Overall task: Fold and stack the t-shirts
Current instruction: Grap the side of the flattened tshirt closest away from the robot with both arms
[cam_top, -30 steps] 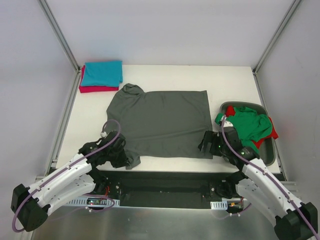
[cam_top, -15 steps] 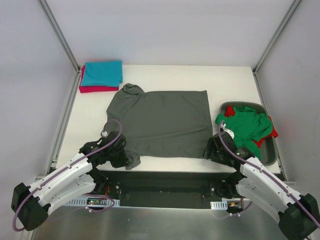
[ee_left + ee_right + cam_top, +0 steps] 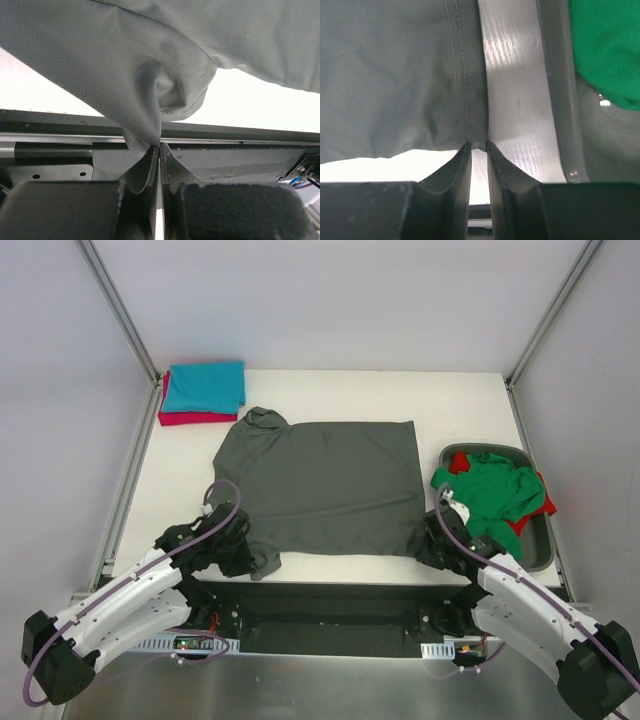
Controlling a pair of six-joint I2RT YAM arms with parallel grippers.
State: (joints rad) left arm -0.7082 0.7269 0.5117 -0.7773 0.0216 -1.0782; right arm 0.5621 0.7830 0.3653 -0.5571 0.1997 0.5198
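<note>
A grey t-shirt (image 3: pixel 320 485) lies spread flat on the white table (image 3: pixel 175 495), collar to the left. My left gripper (image 3: pixel 255 565) is at its near left corner, shut on a bunched fold of the grey t-shirt (image 3: pixel 125 65); in the left wrist view the left gripper (image 3: pixel 160 146) has its tips pressed together on the cloth. My right gripper (image 3: pixel 425 543) is at the near right corner. In the right wrist view the right gripper (image 3: pixel 479 145) pinches the hemmed corner of the grey t-shirt (image 3: pixel 395 75) between nearly closed fingers.
A folded teal t-shirt (image 3: pixel 204 387) rests on a folded red one (image 3: pixel 190 418) at the back left. A grey bin (image 3: pixel 540 550) on the right holds a crumpled green t-shirt (image 3: pixel 495 490) with red cloth under it. The bin's rim (image 3: pixel 555 75) runs just right of my right fingers.
My right gripper has slid right and nearer to the shirt's near right corner, and its fingers have closed on the hem. The left arm has stayed put.
</note>
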